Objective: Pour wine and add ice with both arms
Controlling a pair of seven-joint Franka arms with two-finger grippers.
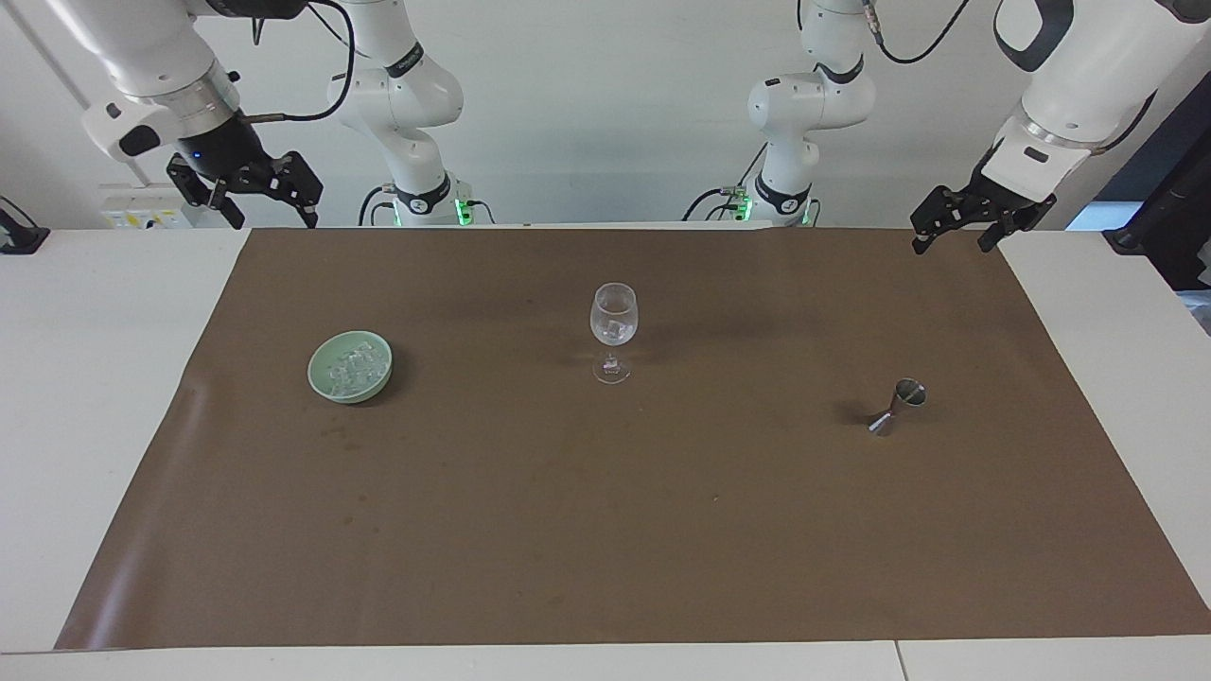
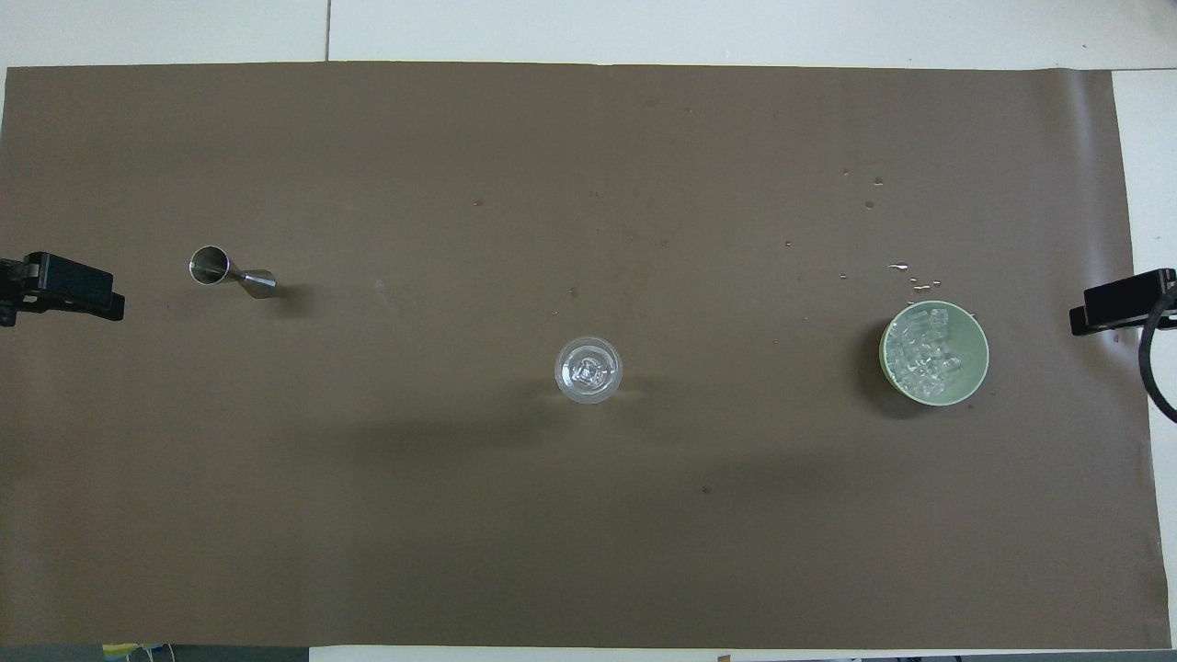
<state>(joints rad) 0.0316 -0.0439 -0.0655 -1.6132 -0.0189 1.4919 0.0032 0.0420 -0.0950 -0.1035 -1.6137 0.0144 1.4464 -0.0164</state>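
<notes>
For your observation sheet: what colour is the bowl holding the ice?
Pale green bowl, clearest in the overhead view.

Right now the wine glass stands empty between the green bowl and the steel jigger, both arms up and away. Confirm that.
Not quite. The wine glass is not empty: the facing view shows ice in it. The rest holds: it stands between the green bowl and the steel jigger, with the left gripper and right gripper raised and away.

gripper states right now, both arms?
Left gripper: open, empty, raised over the mat's short edge.
Right gripper: open, empty, raised over the table at its own end.
</notes>
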